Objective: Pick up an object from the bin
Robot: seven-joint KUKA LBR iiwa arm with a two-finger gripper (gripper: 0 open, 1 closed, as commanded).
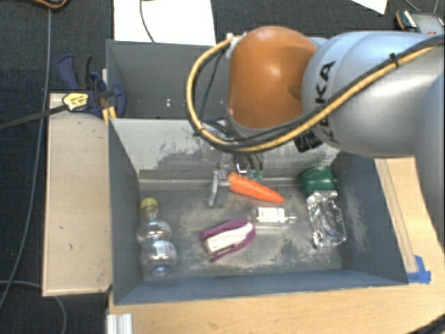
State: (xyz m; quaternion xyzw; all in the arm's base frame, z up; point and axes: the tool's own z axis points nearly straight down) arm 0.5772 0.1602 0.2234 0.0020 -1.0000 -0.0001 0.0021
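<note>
- Centrally, toward 12 o'clock on the floor of the bin (125, 207), the claw (226, 181) is seen lowered under the arm's orange cover (268, 75).
- Whether the claw is open, closed or gripping anything cannot be told, since much of it is hidden by the cover and cables.
- An orange carrot (257, 188) is found right at the claw, its thick end pointed to 9 o'clock and its thin tip to 4 o'clock.
- Whether the carrot's thick end is touched by the claw or only lies just beside it cannot be settled.
- A small clear vial (271, 216) is laid just below the carrot, at 5 o'clock from it.
- A purple and white flat thing (228, 239) is seen near the vial, at 6 o'clock in the bin.
- A clear plastic bottle with a yellow cap (154, 239) is laid at 8 o'clock, well apart from the claw.
- A dark green thing (318, 179) is placed at 3 o'clock, against the back wall.
- A crumpled silvery wrapper (327, 221) is found just below the green thing, at 4 o'clock.
</note>
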